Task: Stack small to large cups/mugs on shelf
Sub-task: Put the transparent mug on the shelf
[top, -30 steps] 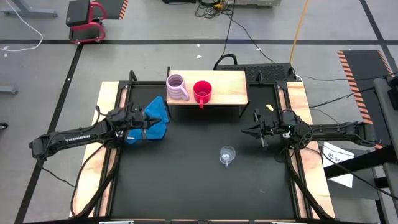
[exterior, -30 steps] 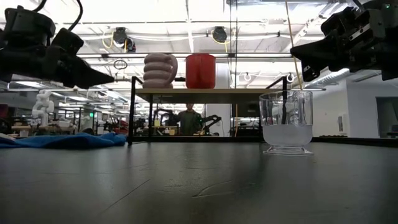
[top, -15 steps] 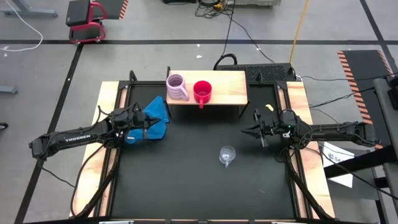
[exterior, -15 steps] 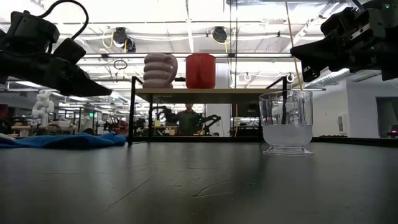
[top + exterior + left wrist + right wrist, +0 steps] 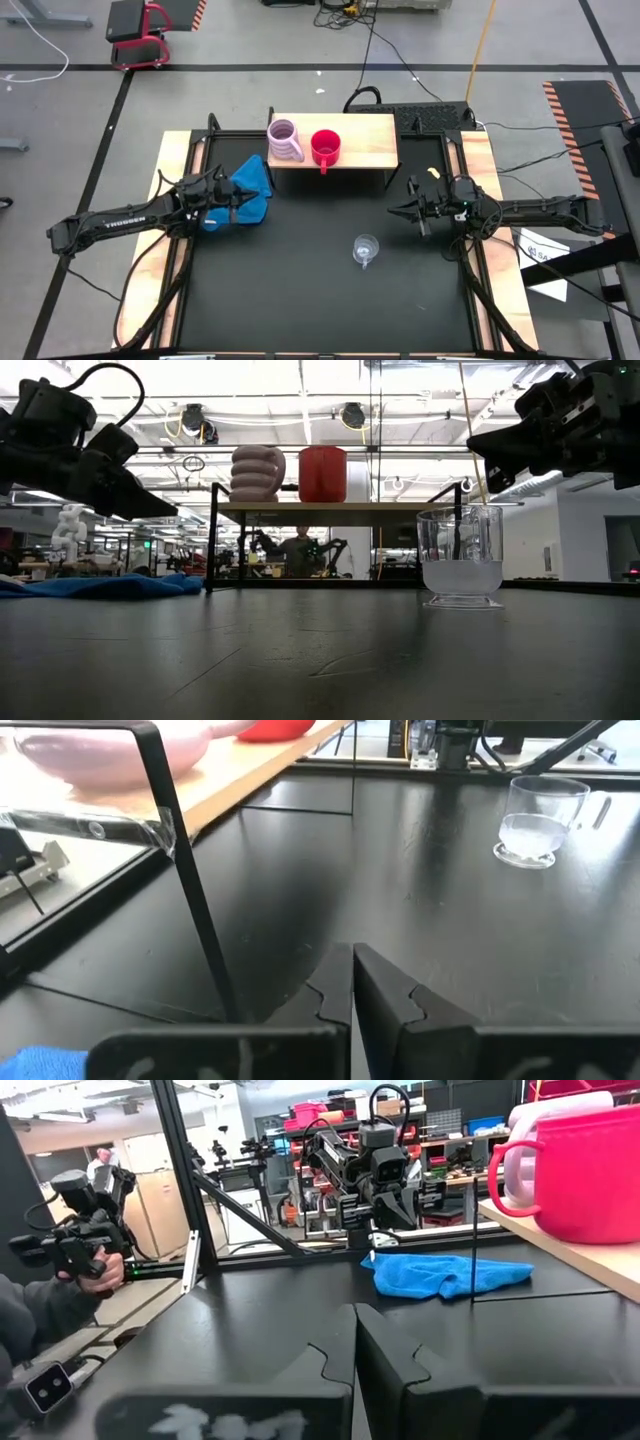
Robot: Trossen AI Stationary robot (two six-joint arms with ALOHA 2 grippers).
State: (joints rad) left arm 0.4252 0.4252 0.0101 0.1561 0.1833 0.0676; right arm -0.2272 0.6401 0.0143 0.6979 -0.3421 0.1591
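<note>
The ribbed lilac-pink mug (image 5: 285, 140) and the red mug (image 5: 325, 148) stand side by side on the light-wood shelf (image 5: 370, 140) at the table's far side. The clear glass cup (image 5: 365, 249) stands upright on the black table, right of centre; it also shows in the left wrist view (image 5: 540, 820). My left gripper (image 5: 243, 198) hovers shut and empty at the left, over a blue cloth. My right gripper (image 5: 393, 211) hovers shut and empty at the right, beyond the glass cup.
A blue cloth (image 5: 250, 190) lies on the table at the left, near the shelf's dark legs (image 5: 190, 890). Pale wooden rails (image 5: 175, 160) run along both table sides. A person (image 5: 50, 1295) holding a device shows beyond the table in the right wrist view.
My left gripper has gone a little toward the table's left edge and dipped slightly; it stays shut. The cups have kept still.
</note>
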